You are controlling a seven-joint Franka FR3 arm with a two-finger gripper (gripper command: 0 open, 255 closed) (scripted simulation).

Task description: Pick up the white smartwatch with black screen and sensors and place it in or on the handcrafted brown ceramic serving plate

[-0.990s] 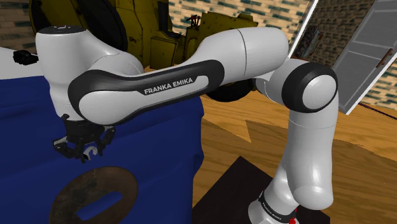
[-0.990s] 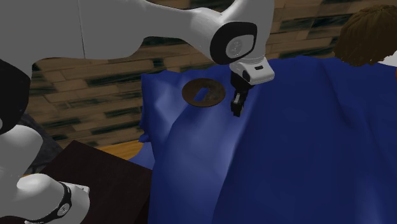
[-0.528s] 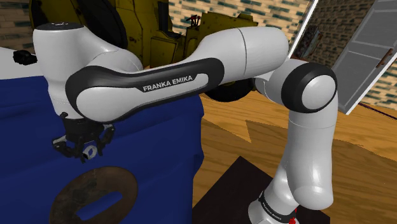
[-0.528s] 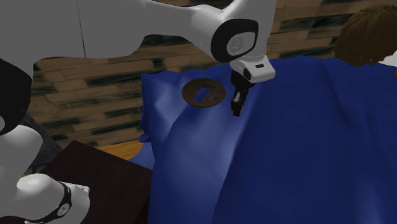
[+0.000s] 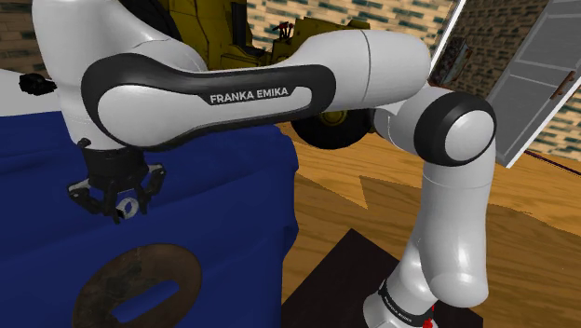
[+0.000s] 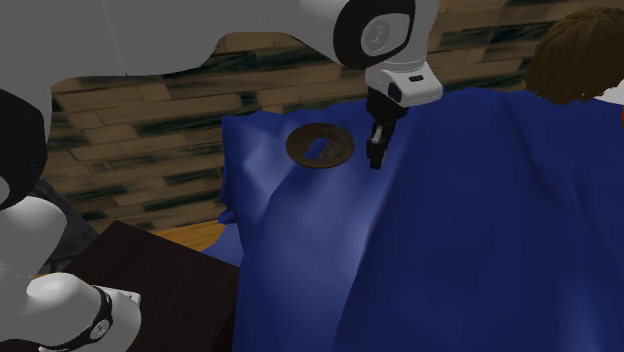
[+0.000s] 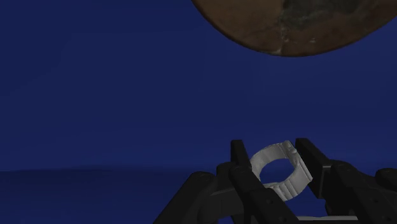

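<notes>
My black gripper (image 7: 273, 167) is shut on the white smartwatch (image 7: 278, 170), whose band loops between the two fingers. In the shoulder view the gripper (image 5: 119, 203) hangs above the blue cloth with the watch (image 5: 128, 207) as a pale spot between its fingers. The brown ceramic plate (image 5: 138, 285) lies flat on the cloth below it, toward the shoulder view's lower left. In the second exterior view the gripper (image 6: 377, 157) hovers just beside the plate (image 6: 320, 146), on that view's right. Part of the plate's rim (image 7: 292, 32) lies ahead of the fingers.
A blue cloth (image 6: 450, 240) covers the whole work surface and drapes over its edge (image 5: 284, 224). A yellow machine (image 5: 223, 37) stands behind the arm. A brown mop-like thing (image 6: 580, 55) sits at the cloth's far corner. The dark stand (image 5: 354, 280) rests on a wooden floor.
The gripper has risen with the watch still held, and the arm's forearm has lifted. It is still just to the right of the plate in the second exterior view.
</notes>
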